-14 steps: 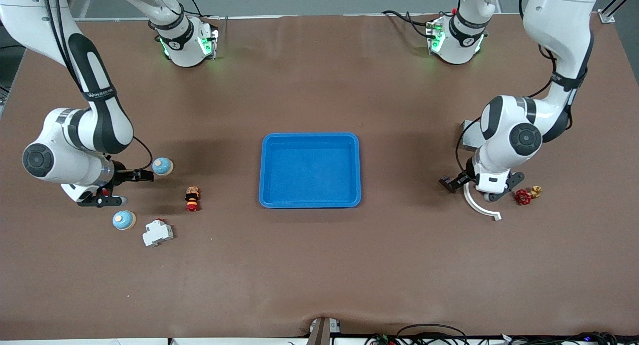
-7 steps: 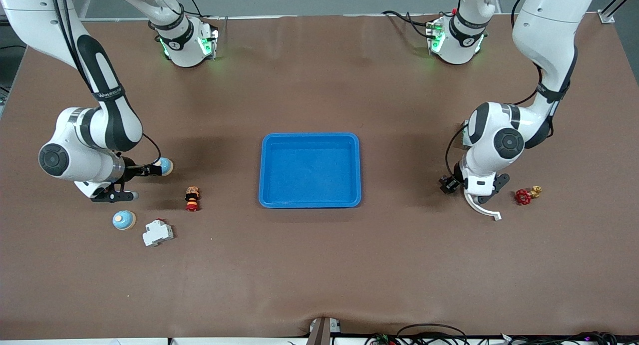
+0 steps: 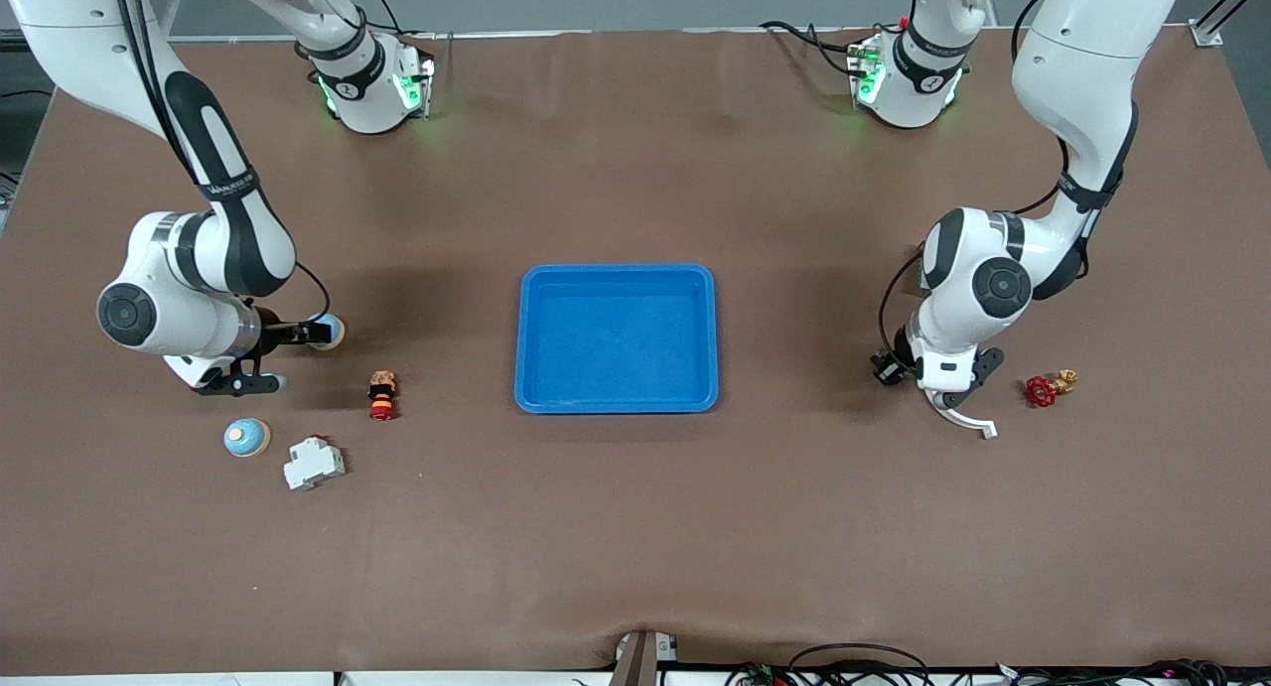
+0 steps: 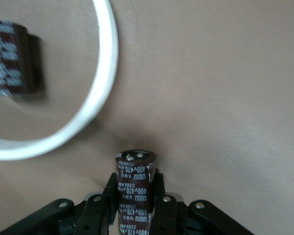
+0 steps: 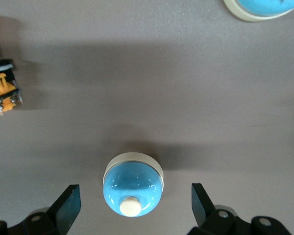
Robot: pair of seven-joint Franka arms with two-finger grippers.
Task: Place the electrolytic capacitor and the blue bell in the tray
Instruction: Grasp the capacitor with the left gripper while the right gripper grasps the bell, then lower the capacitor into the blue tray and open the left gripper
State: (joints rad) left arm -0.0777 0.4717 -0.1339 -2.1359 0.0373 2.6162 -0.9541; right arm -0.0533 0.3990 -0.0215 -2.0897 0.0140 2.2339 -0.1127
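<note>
The capacitor (image 4: 135,188) is pinched by the left hand (image 4: 135,196) beside a white ring (image 4: 95,93). A blue bell (image 5: 133,188) is framed by the spread right hand (image 5: 136,205). The tray (image 3: 617,272) is seen mid-desk, well apart.

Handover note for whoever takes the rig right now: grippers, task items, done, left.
Left gripper: shut on the electrolytic capacitor, low over the table at the left arm's end, beside the white curved ring. A second capacitor lies inside the ring.
Right gripper: open, its fingers on either side of a blue bell on the table at the right arm's end; not gripped yet. A second blue bell sits nearer the front camera.
Tray: holds nothing.
Done: capacitor gripped.
Left: carry the capacitor to the tray, close on the bell, place it too.
</note>
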